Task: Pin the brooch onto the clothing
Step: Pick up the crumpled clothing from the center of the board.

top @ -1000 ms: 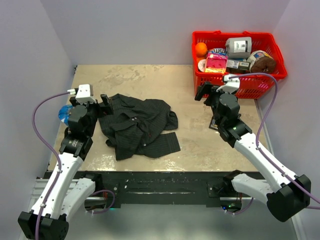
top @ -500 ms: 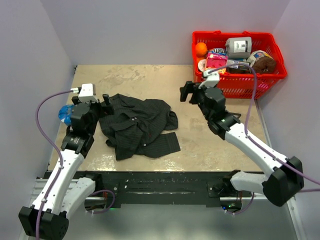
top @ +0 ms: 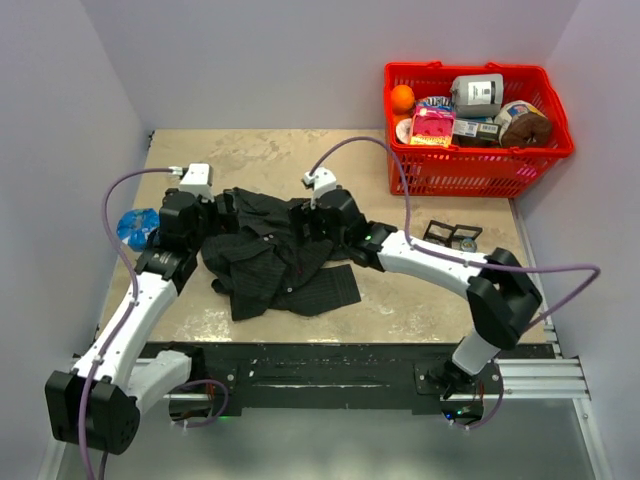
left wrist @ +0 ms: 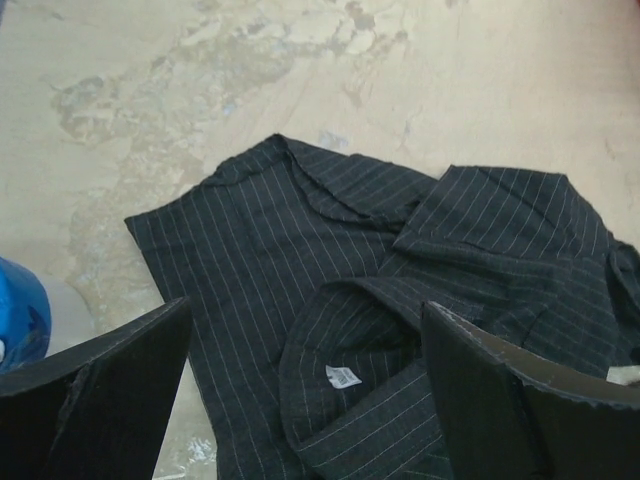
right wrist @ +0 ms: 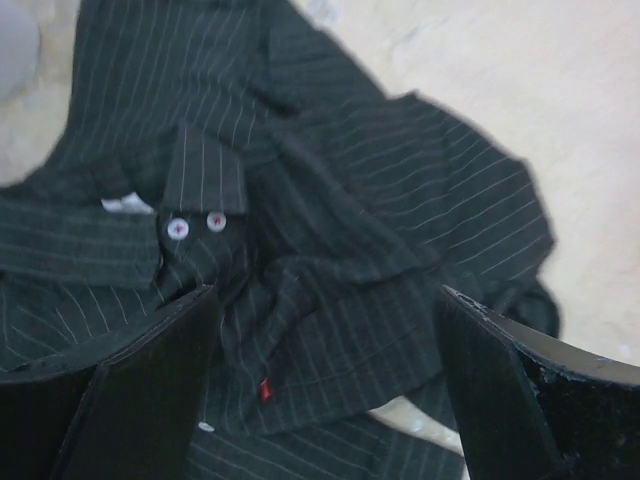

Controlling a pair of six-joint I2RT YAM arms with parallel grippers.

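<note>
**Arms (2).** The left arm rises from its base at the near left corner and leans forward, wrist turned down over the left edge of the shirt. The right arm reaches from the near right across to the middle of the table, forearm low, wrist turned down over the shirt's upper right part.

**Clothing (1).** A dark pinstriped shirt lies crumpled on the left half of the table, between the two wrists.
- Pale buttons seen by the right wrist camera, side by side at a fold: 2.
- Small red tag: 1.
- White label inside a fold: 1.

**Claws (2).**
- Left claw: released, fingers spread wide above the striped cloth, grasping nothing.
- Right claw: released, fingers equally wide, cloth and red tag between them, grasping nothing.
- Whether any fingertip touches the fabric cannot be told.

**Other items.**
- Red basket: 1, at the far right corner, filled with assorted goods.
- Blue object: 1, just beside the left wrist.
- Small black object: 1, on the table near the basket, kind unclear.
</note>
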